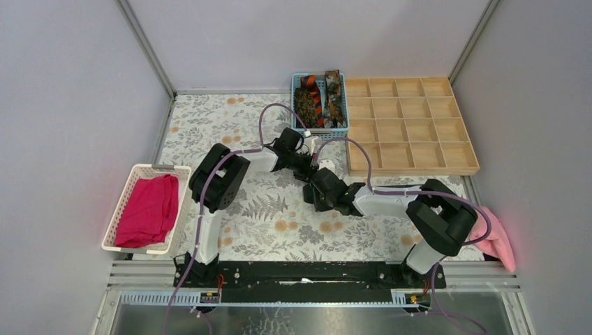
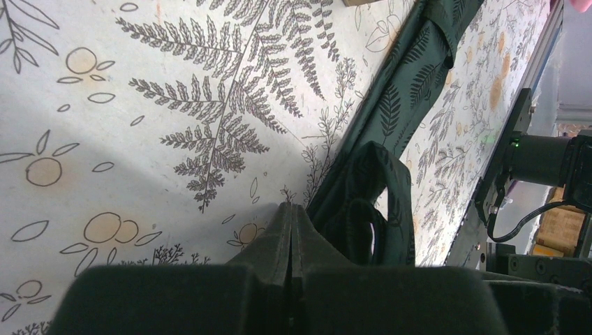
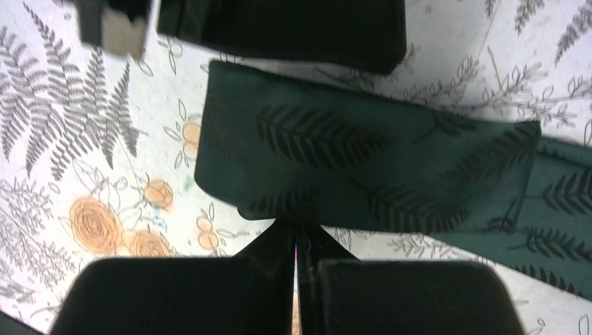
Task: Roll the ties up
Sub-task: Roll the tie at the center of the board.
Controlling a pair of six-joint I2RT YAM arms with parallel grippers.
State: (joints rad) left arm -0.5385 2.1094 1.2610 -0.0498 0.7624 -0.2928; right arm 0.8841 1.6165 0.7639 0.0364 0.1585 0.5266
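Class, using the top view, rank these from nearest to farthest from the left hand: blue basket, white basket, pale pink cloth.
1. Blue basket, just behind the left hand.
2. White basket, far left.
3. Pale pink cloth, near right edge.

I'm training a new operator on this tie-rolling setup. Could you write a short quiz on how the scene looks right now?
1. True or false: the left fingers and the right fingers are both shut.
2. Fill in: the white basket holds a ____ cloth.
3. Which tie lies on the table between the arms? A. dark green fern-print B. orange-striped C. mottled brown

Key: 1 true. 2 magenta. 3 A, the dark green tie; the striped and mottled ties sit in the blue basket.
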